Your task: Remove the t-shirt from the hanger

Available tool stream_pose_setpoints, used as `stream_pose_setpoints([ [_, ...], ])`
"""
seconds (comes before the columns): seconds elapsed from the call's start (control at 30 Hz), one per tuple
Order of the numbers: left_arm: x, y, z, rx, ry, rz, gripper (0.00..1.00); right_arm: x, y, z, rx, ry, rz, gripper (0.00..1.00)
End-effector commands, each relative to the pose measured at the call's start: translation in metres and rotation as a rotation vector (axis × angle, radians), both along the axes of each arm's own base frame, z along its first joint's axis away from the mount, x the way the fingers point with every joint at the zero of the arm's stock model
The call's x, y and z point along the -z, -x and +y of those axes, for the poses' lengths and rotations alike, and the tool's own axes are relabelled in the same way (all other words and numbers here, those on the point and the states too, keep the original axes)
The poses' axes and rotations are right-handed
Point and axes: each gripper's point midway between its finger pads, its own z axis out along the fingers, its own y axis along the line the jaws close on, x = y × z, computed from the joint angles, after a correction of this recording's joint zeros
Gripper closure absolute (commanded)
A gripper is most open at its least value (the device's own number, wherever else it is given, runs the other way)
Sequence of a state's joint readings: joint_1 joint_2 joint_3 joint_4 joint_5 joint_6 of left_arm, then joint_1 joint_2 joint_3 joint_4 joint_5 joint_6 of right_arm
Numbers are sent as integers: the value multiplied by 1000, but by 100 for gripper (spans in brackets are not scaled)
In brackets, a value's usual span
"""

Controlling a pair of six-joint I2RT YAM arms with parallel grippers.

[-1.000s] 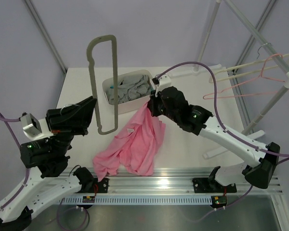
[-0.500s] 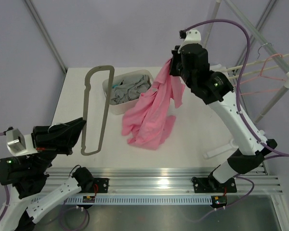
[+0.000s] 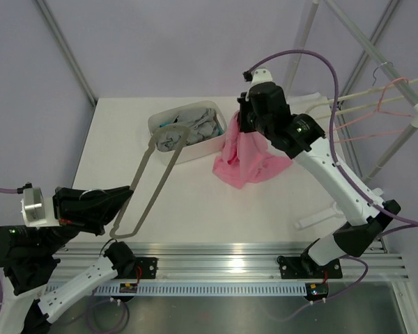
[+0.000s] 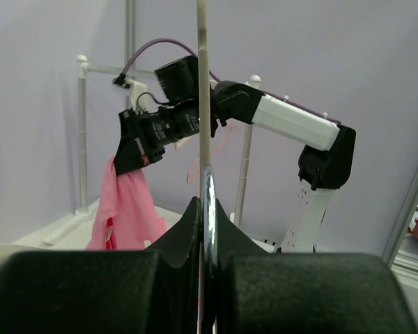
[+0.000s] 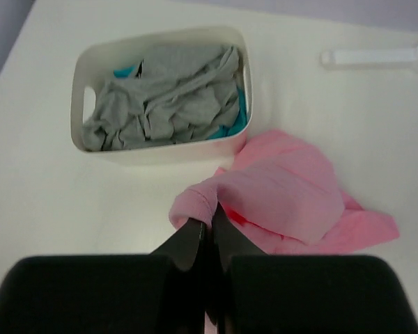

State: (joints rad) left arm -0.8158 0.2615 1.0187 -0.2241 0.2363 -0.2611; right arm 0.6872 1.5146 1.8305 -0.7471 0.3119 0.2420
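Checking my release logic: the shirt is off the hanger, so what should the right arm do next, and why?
Probably lower slightly and open the right gripper: it pinches the t-shirt, whose lower part is bunched on the table beside the tub, clear of the hanger held by the left gripper.

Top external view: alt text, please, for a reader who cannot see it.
The right gripper holds the pink t-shirt up by a pinch of fabric, its lower part bunched on the table beside a white tub of grey clothes. The left gripper holds the bare dark grey hanger clear of the shirt.
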Motion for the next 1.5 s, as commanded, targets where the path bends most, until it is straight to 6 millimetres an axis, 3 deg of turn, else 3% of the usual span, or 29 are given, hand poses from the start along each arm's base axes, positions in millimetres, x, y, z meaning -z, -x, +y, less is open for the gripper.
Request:
stream_pose_setpoints([
  [0.0, 10, 9, -3, 42, -40, -15, 100, 30, 17, 29, -140, -57, 77, 100],
  [0.07, 15, 12, -3, 51, -59, -9, 100, 45, 24, 31, -139, -59, 98, 100],
  [0.1, 16, 15, -5, 69, -69, -12, 100, 65, 33, 38, -153, -56, 146, 100],
  [0.17, 21, 19, -8, 98, -94, -4, 100, 83, 47, 51, -182, -52, 184, 100],
  [0.2, 23, 19, -9, 106, -102, 2, 100, 97, 51, 54, -184, -40, 212, 90],
  [0.23, 25, 21, -10, 118, -106, 8, 100, 112, 54, 54, -182, -2, 252, 44],
  [0.27, 29, 23, -12, 137, -116, 8, 100, 116, 51, 50, -157, 32, 257, 33],
  [0.37, 38, 27, -16, 174, -139, 27, 100, 107, 52, 43, -168, 95, 262, 13],
  [0.4, 41, 28, -17, 181, -149, 38, 100, 85, 53, 43, -193, 92, 226, 11],
  [0.43, 47, 28, -18, 185, -164, 64, 100, 77, 60, 37, -206, 108, 231, 9],
  [0.47, 51, 29, -19, 196, -177, 73, 100, 49, 60, 35, -228, 93, 180, 6],
  [0.53, 62, 32, -20, 218, -212, 104, 100, 25, 73, 25, -258, 103, 156, 3],
  [0.57, 66, 36, -22, 242, -231, 111, 100, -2, 79, 22, -297, 90, 103, 2],
  [0.7, 91, 40, -28, 291, -320, 178, 100, -53, 111, 3, -382, 54, 17, 2],
  [0.8, 109, 39, -38, 336, -382, 238, 100, -68, 145, 6, -531, -5, 6, 2],
  [0.93, 124, 35, -50, 376, -433, 284, 100, -72, 172, 12, -684, -29, 0, 1],
  [1.13, 127, 30, -56, 384, -461, 293, 100, -97, 237, 36, -1112, -139, -19, 1],
  [1.23, 133, 23, -62, 380, -483, 321, 100, -91, 252, 47, -1224, -146, 17, 0],
  [1.4, 144, 14, -71, 382, -519, 361, 100, -34, 271, 63, -1345, -33, 146, 1],
  [1.47, 150, 12, -76, 395, -535, 382, 100, -21, 274, 65, -1367, -8, 165, 3],
])
